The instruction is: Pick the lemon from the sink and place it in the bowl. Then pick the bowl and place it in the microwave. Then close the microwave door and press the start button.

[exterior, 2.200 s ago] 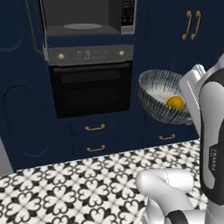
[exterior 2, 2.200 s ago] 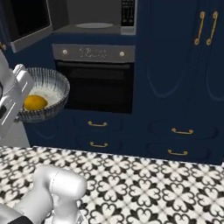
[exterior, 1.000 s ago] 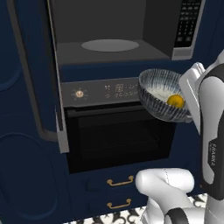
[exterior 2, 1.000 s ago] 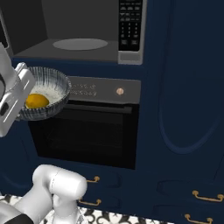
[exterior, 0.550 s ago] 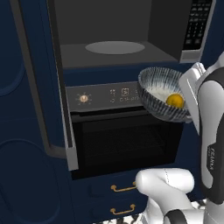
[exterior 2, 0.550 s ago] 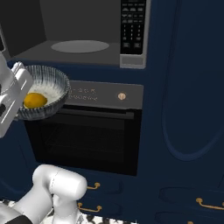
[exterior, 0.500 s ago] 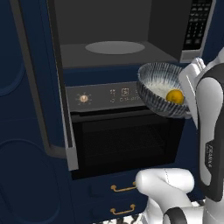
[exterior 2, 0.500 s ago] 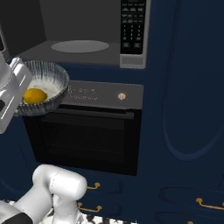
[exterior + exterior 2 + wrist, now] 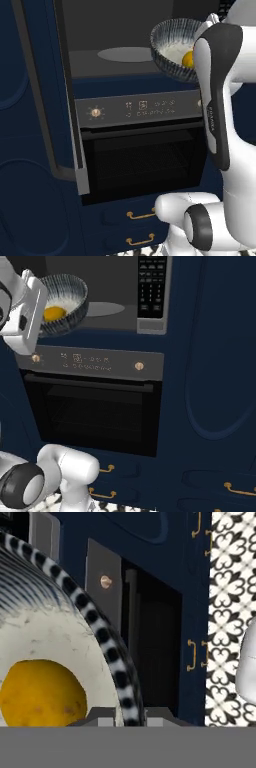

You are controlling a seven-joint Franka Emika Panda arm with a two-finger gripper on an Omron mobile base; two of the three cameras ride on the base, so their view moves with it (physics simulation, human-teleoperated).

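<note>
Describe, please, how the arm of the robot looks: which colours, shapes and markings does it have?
The arm is made of glossy white rounded shells with dark grey to black bands at its joints. One long upper link carries a dark stripe with small white lettering along it, too small to read. The low base joint is a fat white elbow with a dark grey round cap. The end effector is mounted in a boxy white housing.

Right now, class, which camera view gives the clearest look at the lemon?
The hand view: the lemon is large and close inside the bowl. The right base view shows it small but whole; in the left base view the arm partly covers it.
</note>
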